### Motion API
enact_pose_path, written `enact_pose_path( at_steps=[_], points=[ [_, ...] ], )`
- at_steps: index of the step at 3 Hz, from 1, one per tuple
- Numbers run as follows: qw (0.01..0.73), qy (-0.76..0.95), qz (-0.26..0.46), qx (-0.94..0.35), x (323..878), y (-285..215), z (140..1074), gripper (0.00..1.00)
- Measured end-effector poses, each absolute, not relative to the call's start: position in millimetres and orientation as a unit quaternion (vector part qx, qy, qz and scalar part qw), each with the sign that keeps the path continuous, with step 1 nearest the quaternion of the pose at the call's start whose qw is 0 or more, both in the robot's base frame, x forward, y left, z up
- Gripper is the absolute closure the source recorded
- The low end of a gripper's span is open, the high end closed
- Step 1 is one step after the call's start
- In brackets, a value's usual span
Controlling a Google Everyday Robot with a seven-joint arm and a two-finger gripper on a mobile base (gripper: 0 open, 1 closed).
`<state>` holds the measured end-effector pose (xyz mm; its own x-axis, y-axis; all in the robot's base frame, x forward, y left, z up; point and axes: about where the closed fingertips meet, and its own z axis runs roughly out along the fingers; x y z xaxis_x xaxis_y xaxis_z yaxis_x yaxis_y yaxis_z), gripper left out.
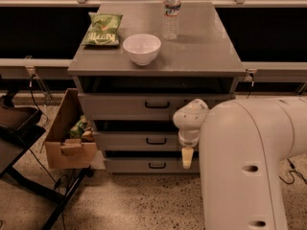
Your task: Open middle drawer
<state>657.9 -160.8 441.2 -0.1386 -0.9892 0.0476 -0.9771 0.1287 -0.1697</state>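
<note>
The grey cabinet (211, 56) has three drawers stacked in its front. The middle drawer (129, 141) is a wide grey front with a small black bar handle (156, 141) at its centre and a dark gap above it. My gripper (187, 158) hangs pointing down from the white wrist (191, 116). It is in front of the right part of the middle drawer, to the right of the handle and a little below it. It does not touch the handle.
A white bowl (142, 48), a green chip bag (102, 29) and a water bottle (171, 11) stand on the cabinet top. An open cardboard box (67, 143) sits on the floor at the left. My bulky white arm (249, 162) fills the right foreground.
</note>
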Motion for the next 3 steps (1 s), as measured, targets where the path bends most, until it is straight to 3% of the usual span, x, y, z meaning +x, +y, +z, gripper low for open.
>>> enact_pose_path(
  at_steps=[3],
  points=[
    [0.053, 0.775, -0.028, -0.628, 634, -159, 423, 0.74]
  ],
)
